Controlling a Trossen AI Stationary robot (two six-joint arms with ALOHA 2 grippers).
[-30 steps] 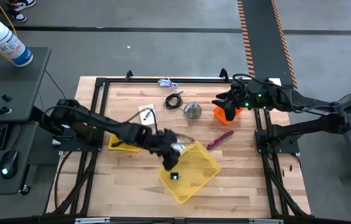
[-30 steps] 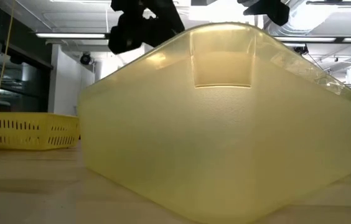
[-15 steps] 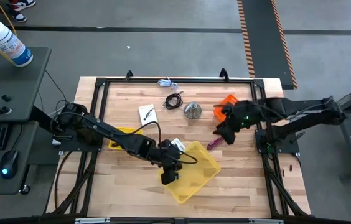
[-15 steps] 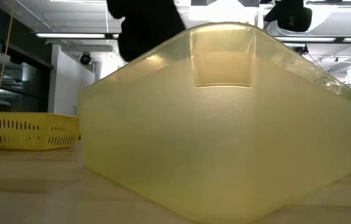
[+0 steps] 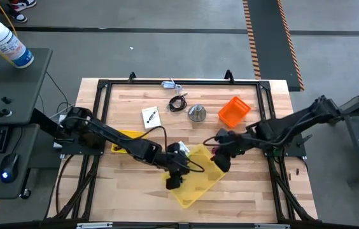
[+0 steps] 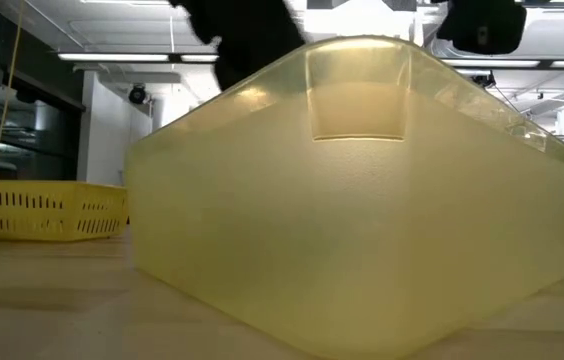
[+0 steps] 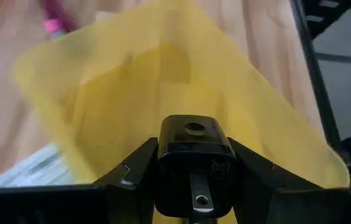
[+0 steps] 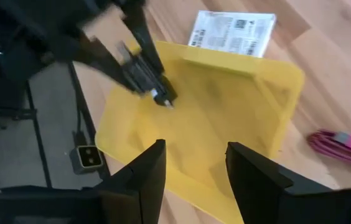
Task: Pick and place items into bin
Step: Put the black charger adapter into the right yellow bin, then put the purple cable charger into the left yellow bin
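Observation:
The yellow see-through bin [image 5: 200, 173] sits on the table's near middle and fills the low view [image 6: 362, 200]. My left gripper [image 5: 174, 179] hangs over the bin's left side, shut on a black clip block [image 7: 194, 155]. My right gripper [image 5: 221, 161] [image 8: 191, 180] is open over the bin's right rim and touches nothing. A purple stick-like tool [image 8: 343, 146] lies on the wood just beside it. The white printed label card [image 5: 179, 147] [image 8: 233, 34] lies flat by the bin's far rim. The white card with a black mark [image 5: 149, 116] and the coiled black cable [image 5: 178, 103] lie farther back. My left gripper pinches the black clip block between its two fingers [image 7: 132, 169], one on each side face [image 7: 166, 163]. The block is lifted clear above the bin's floor, with its metal-tipped end [image 8: 163, 96] pointing back toward the palm. The fingers slant downward from the table's left.
A silver cone-shaped piece [image 5: 197, 112] stands at the table's far middle, with a small orange tray [image 5: 233, 110] to its right. A yellow slotted basket [image 5: 125, 141] [image 6: 42, 210] lies under my left arm. A black frame [image 5: 103, 114] runs around the table.
My right arm has swung from the orange tray at the far right toward the near edge and leftward, ending over the bin's right rim beside the purple tool. My left gripper has moved a little toward the near edge over the bin, still shut on the black block.

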